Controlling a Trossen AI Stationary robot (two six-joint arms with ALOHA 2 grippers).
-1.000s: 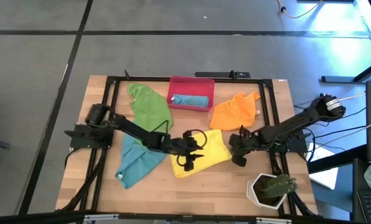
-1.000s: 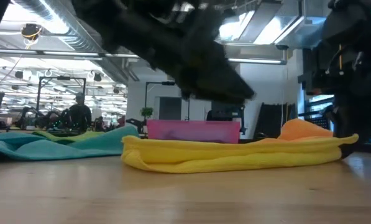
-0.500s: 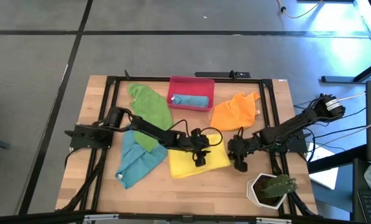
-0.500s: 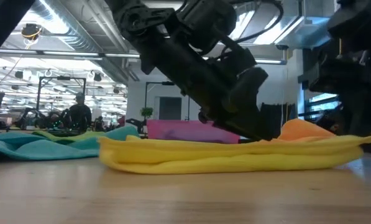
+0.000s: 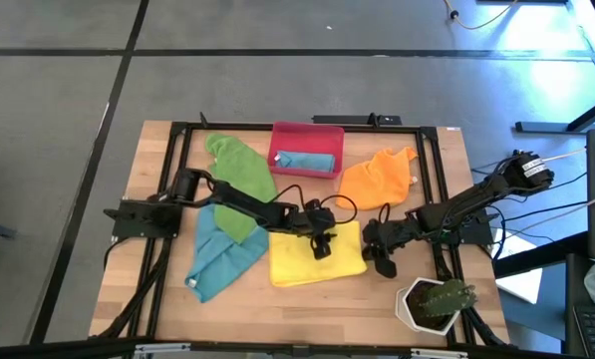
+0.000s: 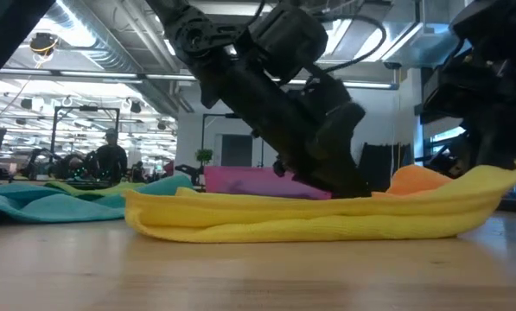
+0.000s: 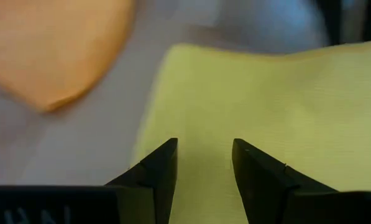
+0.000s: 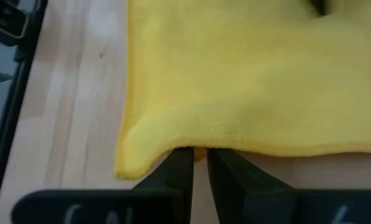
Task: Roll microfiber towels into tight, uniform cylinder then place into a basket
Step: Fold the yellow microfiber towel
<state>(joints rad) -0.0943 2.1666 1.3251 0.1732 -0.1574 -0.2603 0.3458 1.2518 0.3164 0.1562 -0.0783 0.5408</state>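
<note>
The yellow towel [image 5: 315, 256] lies folded flat on the table's near middle. My left gripper [image 5: 322, 242] is open, with its fingertips down on the towel's far part [image 7: 204, 149]. My right gripper [image 5: 378, 256] is shut on the towel's right edge [image 8: 197, 151]. The red-pink basket [image 5: 329, 133] stands at the far middle with a rolled teal towel [image 5: 305, 161] inside. The green towel [image 5: 239, 172], the other teal towel [image 5: 219, 259] and the orange towel [image 5: 377, 178] lie loose on the table. My left gripper rests its open fingertips [image 6: 348, 186] on the yellow towel's top layer, near the middle of its far edge. It slants down from the table's left. The towel lies flat under it. My right gripper pinches the hem of the towel's right edge [image 8: 219, 138] between its two fingers, slanting down from the table's right. That edge is raised a little [image 6: 504, 177], and the rest of the towel lies on the table.
A white hexagonal plant pot [image 5: 432, 302] stands at the near right corner, close to my right arm. A black frame [image 5: 182, 160] runs around the table's working area. Bare wood shows along the near edge [image 5: 307, 309].
My left gripper has gone toward the table's right and a little toward the far edge, coming down on the yellow towel. My right gripper has shifted slightly left and near. The towel's right edge has risen, and the towel now lies squarer and wider.
</note>
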